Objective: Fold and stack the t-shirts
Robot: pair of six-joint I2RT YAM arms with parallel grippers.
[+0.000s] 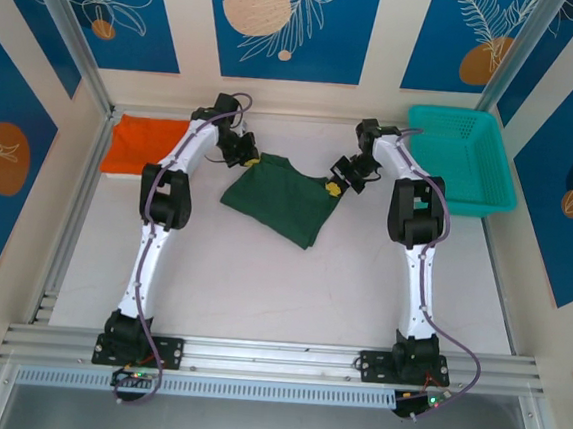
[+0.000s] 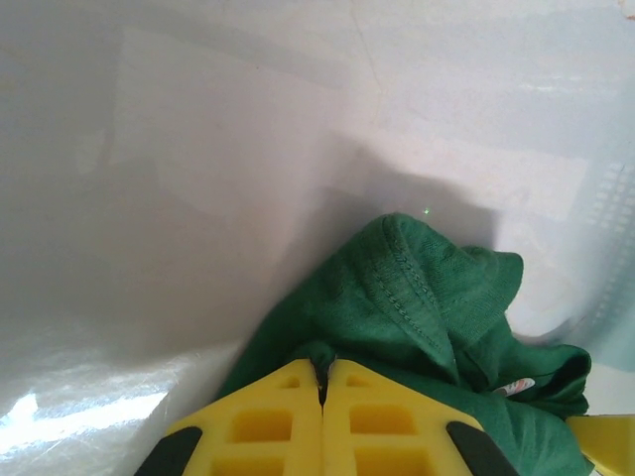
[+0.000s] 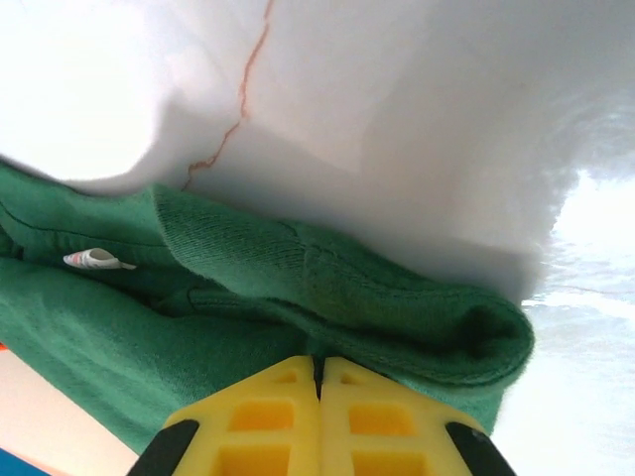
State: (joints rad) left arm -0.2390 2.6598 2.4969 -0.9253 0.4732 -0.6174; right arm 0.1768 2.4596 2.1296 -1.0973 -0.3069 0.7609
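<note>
Two shirts matter here: the green shirt (image 1: 280,199) lies rumpled in the middle of the bench (image 1: 260,283), and the orange shirt (image 1: 144,145) rests folded at the far left corner, well apart. The left fingers (image 2: 288,416) are pressed together, pinching the green shirt's far left edge. The right fingers (image 3: 288,416) likewise pinch its far right edge near the collar. The step in hand looks like folding the green shirt. Next, both arms would need to carry that edge evenly toward the near hem.

Matt green cloth shirt (image 1: 283,200), plastic basket (image 1: 459,155)
</note>
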